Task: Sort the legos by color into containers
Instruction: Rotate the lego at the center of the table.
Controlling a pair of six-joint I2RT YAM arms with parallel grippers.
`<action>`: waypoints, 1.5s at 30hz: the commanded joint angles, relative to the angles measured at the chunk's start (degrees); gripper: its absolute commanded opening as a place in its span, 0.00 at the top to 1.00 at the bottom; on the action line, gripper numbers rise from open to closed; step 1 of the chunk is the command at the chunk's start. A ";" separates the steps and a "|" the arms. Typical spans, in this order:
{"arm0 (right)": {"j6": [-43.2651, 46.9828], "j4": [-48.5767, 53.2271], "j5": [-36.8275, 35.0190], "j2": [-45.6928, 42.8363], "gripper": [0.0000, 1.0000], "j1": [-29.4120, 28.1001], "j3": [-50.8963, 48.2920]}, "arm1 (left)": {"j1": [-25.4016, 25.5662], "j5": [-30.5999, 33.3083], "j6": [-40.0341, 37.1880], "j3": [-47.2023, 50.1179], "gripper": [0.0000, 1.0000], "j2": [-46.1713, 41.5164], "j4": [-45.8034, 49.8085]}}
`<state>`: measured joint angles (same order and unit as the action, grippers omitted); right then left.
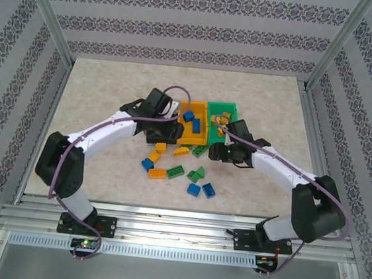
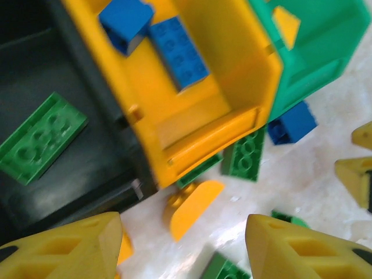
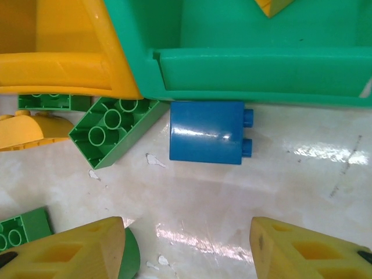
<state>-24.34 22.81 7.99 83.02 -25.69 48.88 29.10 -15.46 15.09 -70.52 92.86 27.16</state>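
Bricks: small plastic bricks [image 1: 176, 170] in blue, green and orange-yellow lie loose on the worktop [image 3: 232, 197], in front of the orange-yellow bin [image 3: 58, 64].
Sorted so far: two blue bricks [image 2: 177, 52] sit inside the orange-yellow bin; a flat green brick [image 2: 39, 138] lies in the black bin [image 2: 35, 64] beside it.
Nearest brick: a blue brick [image 3: 206, 132] lies on its side just past the orange-yellow bin's corner, close to the front wall of the green bin [image 3: 261, 70].
Neighbour: an upturned green brick [image 3: 113, 131] leans at that same corner, almost touching the blue one.
Handling: probably light, rigid and glossy; pinch the two flat side faces, not the studs or an edge, or it may slip.
Right end effector [image 3: 186, 250]: released, jaws apart and empty, hovering just short of the blue brick.
Left end effector [image 2: 186, 250]: released, empty, near the orange-yellow bin's front corner, with a curved orange brick [image 2: 192, 209] ahead.
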 commanded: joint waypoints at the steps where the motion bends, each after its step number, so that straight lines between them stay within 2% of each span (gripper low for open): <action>1: -1.29 -0.99 -0.16 1.97 0.41 -1.98 2.65 | -0.52 1.84 1.99 4.47 0.42 -4.11 -3.54; 9: -8.32 -5.51 -1.61 8.92 0.41 -8.00 5.33 | -3.14 2.63 3.88 11.36 0.42 -9.37 -5.32; 18: -22.57 -13.43 -12.24 14.47 0.36 -12.85 4.66 | -11.78 -3.95 2.74 14.98 0.41 -15.19 -4.93; 25: -25.44 -13.70 -19.70 16.84 0.36 -13.61 5.15 | -13.21 -6.39 3.05 16.61 0.41 -17.64 -5.60; 32: -25.28 -15.51 -17.02 21.06 0.36 -13.67 7.90 | -13.35 -8.48 3.63 17.52 0.41 -16.41 -7.18; 38: -26.51 -14.43 -17.66 22.26 0.36 -13.28 8.20 | -13.49 -8.73 3.40 17.00 0.41 -16.00 -7.12; 45: -26.87 -16.64 -16.91 19.29 0.48 -10.44 2.74 | -13.79 -9.01 3.48 16.93 0.41 -15.77 -7.03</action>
<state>-50.85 6.74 -8.25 102.15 -37.58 54.26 16.29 -23.57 18.28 -53.65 76.34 21.78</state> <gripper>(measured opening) 0.530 0.588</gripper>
